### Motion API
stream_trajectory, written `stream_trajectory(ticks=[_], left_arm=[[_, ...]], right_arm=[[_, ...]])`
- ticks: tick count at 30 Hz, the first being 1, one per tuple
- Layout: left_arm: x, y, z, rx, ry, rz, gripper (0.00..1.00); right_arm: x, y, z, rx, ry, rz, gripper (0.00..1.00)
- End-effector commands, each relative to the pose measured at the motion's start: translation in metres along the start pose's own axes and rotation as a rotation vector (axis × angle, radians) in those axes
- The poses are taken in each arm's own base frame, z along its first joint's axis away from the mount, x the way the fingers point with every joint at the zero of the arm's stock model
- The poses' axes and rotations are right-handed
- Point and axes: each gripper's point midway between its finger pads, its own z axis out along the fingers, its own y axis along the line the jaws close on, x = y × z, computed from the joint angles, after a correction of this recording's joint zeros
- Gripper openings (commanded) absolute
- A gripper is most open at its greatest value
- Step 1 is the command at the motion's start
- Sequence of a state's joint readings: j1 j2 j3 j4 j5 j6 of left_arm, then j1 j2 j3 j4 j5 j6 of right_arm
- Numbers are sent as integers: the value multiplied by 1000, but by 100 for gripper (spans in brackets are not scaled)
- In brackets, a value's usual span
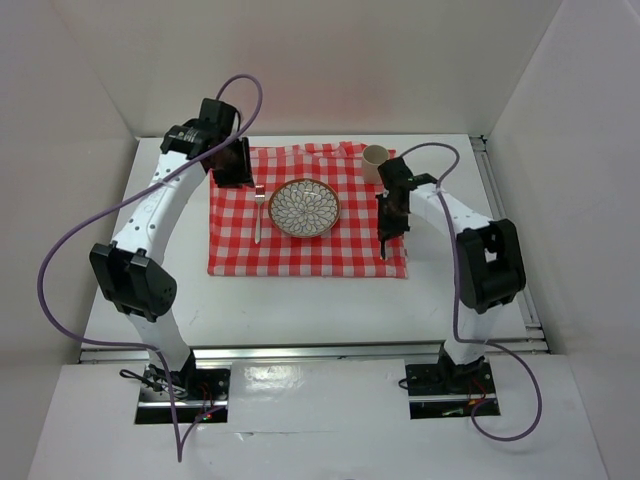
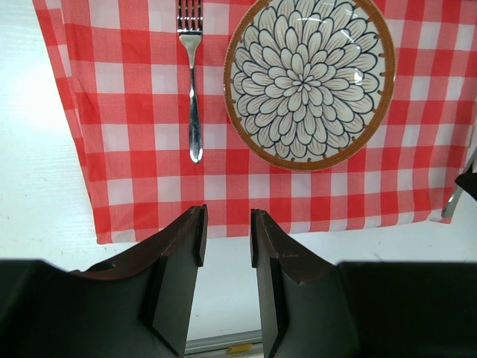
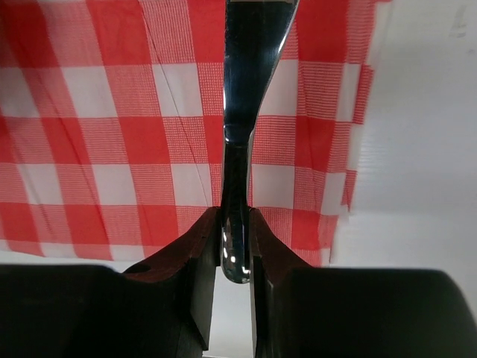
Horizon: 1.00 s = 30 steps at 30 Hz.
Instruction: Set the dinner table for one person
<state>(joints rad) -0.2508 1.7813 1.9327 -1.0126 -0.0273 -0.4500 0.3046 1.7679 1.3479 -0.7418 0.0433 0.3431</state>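
Dinner table, white and smooth, spreads wide from the arm bases at the near edge to the white walls at the back. It carries every item noted below. A red-and-white checked cloth lies flat on its middle, with bare white showing on all sides.

Over the right edge of the cloth, right of the plate, the right gripper is clamped tight on the handle of a polished knife. The blade runs away from the wrist camera, above the red checks. Whether the knife touches the cloth cannot be told.

The plate, round with a dark petal pattern and a brown rim, sits at the cloth's centre. A fork lies just beside it on the left, apart from the rim, tines toward the far side.

The left gripper hangs above the cloth's far left corner. Its fingers stand parted with a clear gap and nothing between them.

A beige cup stands upright at the cloth's far right corner, beyond the right gripper.
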Motion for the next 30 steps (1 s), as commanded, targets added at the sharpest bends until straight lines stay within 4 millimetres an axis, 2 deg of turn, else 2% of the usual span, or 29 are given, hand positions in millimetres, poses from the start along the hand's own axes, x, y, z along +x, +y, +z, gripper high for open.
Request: stream_trajectory(ticks=[1, 7, 9, 10, 13, 14, 18, 22, 25, 27, 29, 30], left_arm=[[-2, 5, -16, -17, -31, -7, 47], [2, 7, -16, -21, -22, 2, 47], [6, 11, -14, -36, -7, 2, 47], [6, 12, -14, -45, -10, 2, 47], [9, 13, -12, -48, -1, 2, 47], [9, 13, -12, -48, -1, 2, 47], [11, 14, -10, -52, 7, 2, 47], [11, 16, -10, -60, 4, 3, 47], [11, 16, -10, -60, 4, 3, 47], [14, 17, -8, -64, 14, 3, 47], [14, 17, -8, -64, 14, 3, 47], [15, 16, -5, -56, 17, 3, 47]], right_arm=[[-17, 19, 2, -51, -33, -77, 0], [-32, 25, 29, -49, -30, -107, 0], [-40, 30, 32, -61, -38, -116, 0], [-39, 30, 41, -56, -21, -117, 0], [-46, 37, 49, -76, -19, -117, 0], [-45, 37, 56, -71, -4, -118, 0], [-47, 39, 67, -70, -1, -108, 0], [-48, 41, 74, -71, -3, -88, 2], [-56, 44, 77, -78, -23, -88, 3], [-56, 44, 77, -75, -15, -88, 12], [-55, 49, 75, -79, -13, -87, 14], [-60, 51, 67, -84, -27, -87, 17]])
